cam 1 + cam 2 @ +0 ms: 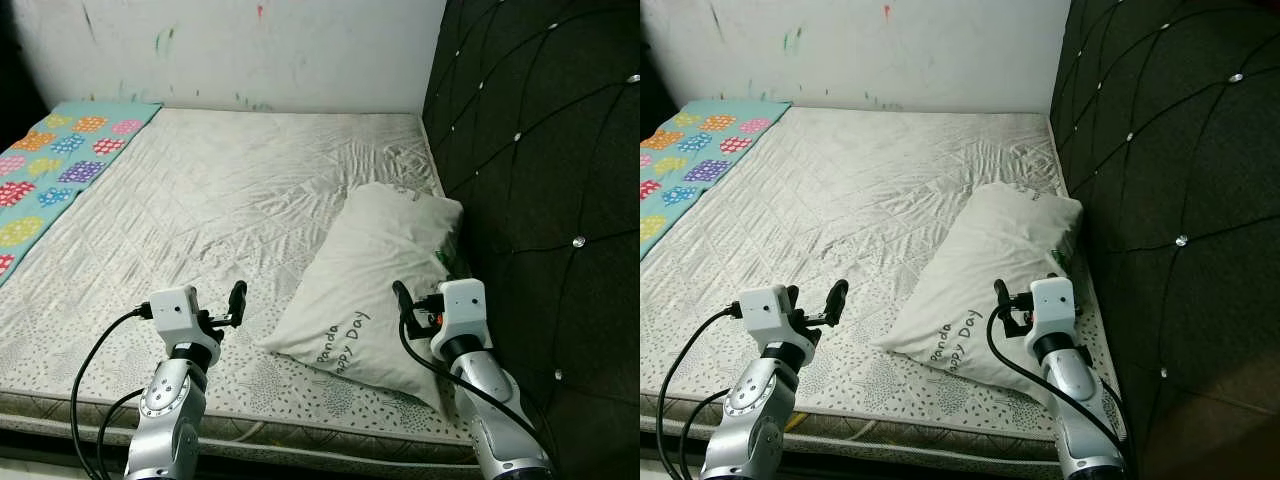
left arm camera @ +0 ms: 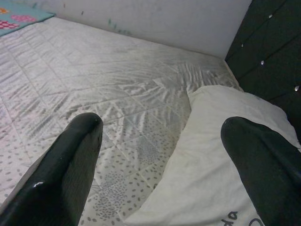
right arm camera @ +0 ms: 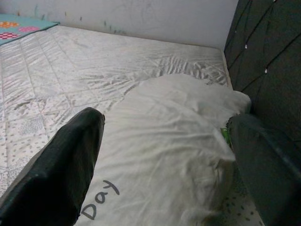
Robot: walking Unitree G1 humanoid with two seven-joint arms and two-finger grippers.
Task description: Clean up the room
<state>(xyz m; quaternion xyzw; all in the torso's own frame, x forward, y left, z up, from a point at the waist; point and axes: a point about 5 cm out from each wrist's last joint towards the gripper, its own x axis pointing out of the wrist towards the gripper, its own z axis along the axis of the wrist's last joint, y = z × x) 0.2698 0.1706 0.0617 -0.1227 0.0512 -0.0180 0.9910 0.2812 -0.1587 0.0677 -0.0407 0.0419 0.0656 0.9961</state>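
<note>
1. Lying on the mattress (image 1: 200, 210) near its headboard-side edge: a white pillow (image 1: 375, 270) printed "Panda Happy Day", skewed, with its long axis running diagonally from the near edge up toward the black tufted headboard (image 1: 540, 150).
2. Far end of the pillow pressed close against the headboard; near, printed end pointing at the mattress's front edge, roughly between the two arms.
3. Hovering at the pillow's near right corner: right gripper (image 1: 415, 300), fingers spread wide, grasping nothing. In the right wrist view, pillow (image 3: 169, 136) directly ahead between the two fingers (image 3: 61, 165), so the clearly nearer arm.
4. Out over the mattress's front edge, just left of the pillow's near corner: left gripper (image 1: 232, 305), likewise spread and empty. In the left wrist view, bare mattress ahead of one finger (image 2: 61, 165) and pillow ahead of the other.
5. Judged from this: pillow straight ahead of the right gripper, ahead and to the right of the left one. Likely next step, straightening it square along the headboard edge, with the right arm leading and the left helping at the printed end.
6. Something small and green tucked at the pillow's headboard side; too little visible to name.
7. At the mattress's far left edge: a patterned turquoise blanket (image 1: 50, 160), well apart from both grippers.
</note>
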